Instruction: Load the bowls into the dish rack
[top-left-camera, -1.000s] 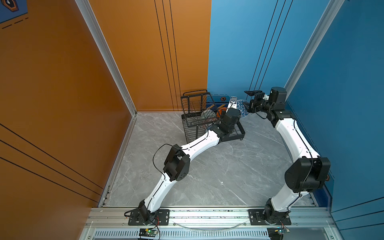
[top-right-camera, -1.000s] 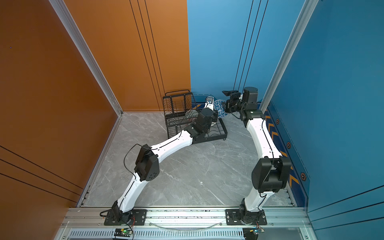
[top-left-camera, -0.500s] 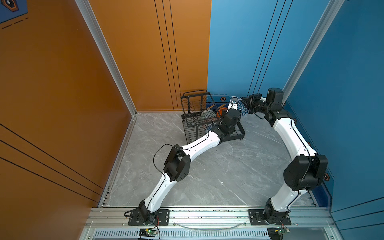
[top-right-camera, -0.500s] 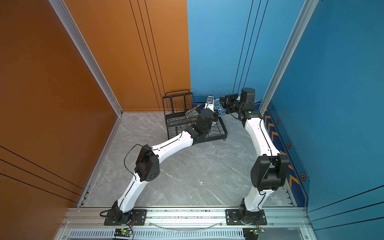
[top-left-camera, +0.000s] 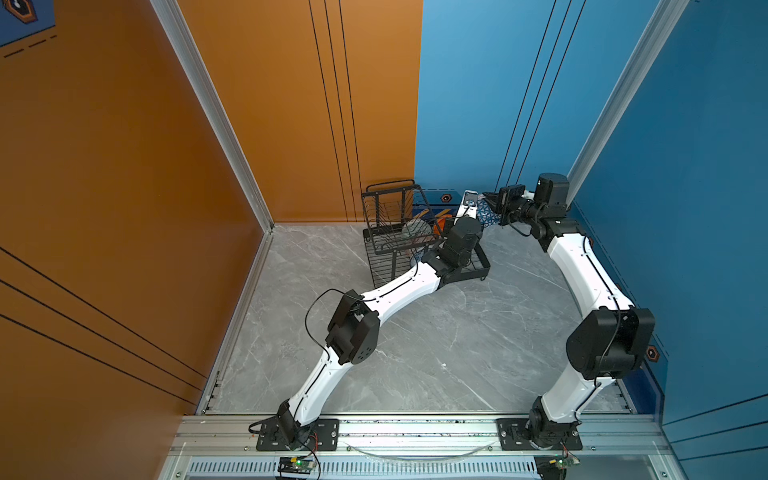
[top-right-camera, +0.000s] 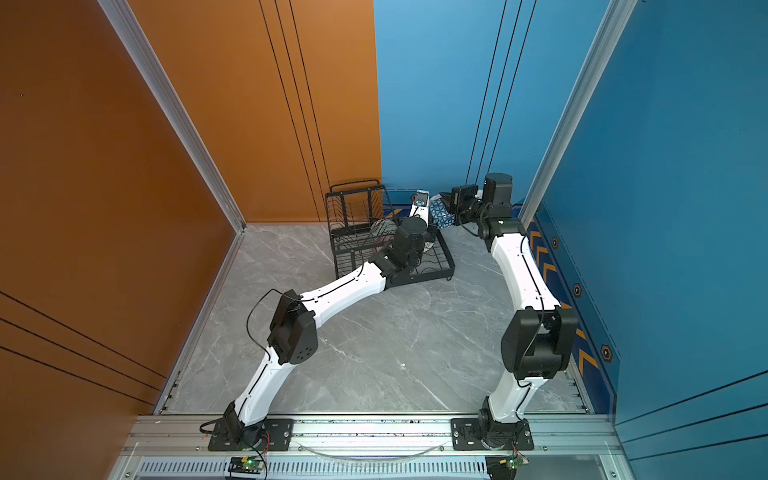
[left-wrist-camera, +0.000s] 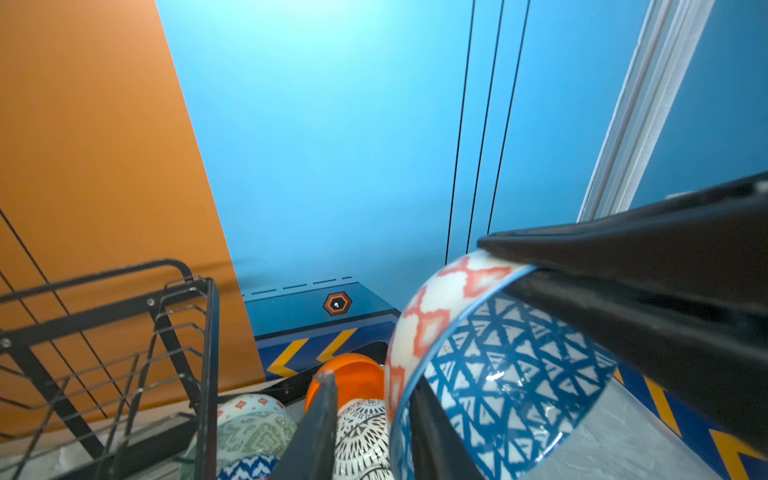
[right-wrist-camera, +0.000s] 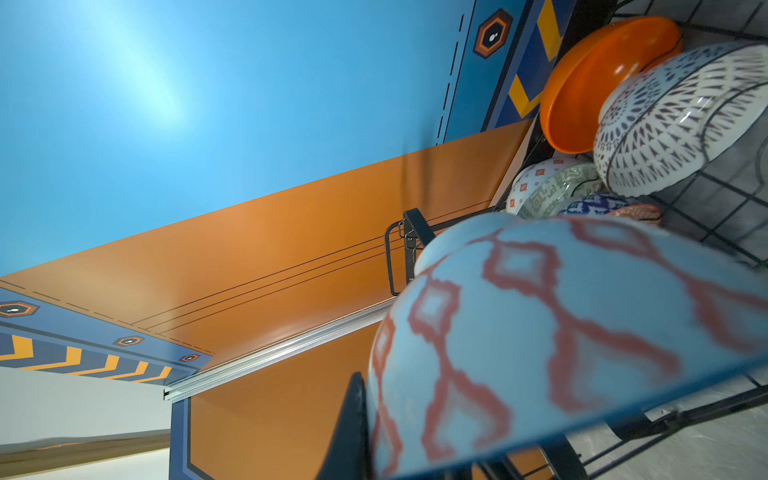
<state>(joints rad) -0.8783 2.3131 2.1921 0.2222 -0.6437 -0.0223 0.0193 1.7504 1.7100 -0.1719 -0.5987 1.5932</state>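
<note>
- One patterned bowl, aloft just beside the dish rack: mid-handover.
- Right fingers: clenched on its rim.
- Left fingers: parted, straddling the rim loosely.
- Next, likely: left withdraws clear; right lowers bowl into rack.

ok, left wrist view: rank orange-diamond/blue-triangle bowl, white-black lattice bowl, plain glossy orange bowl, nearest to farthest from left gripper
1. orange-diamond/blue-triangle bowl: rim between the jaws of the left gripper.
2. white-black lattice bowl: just beyond the gripper.
3. plain glossy orange bowl: behind the lattice bowl, farthest back.
</note>
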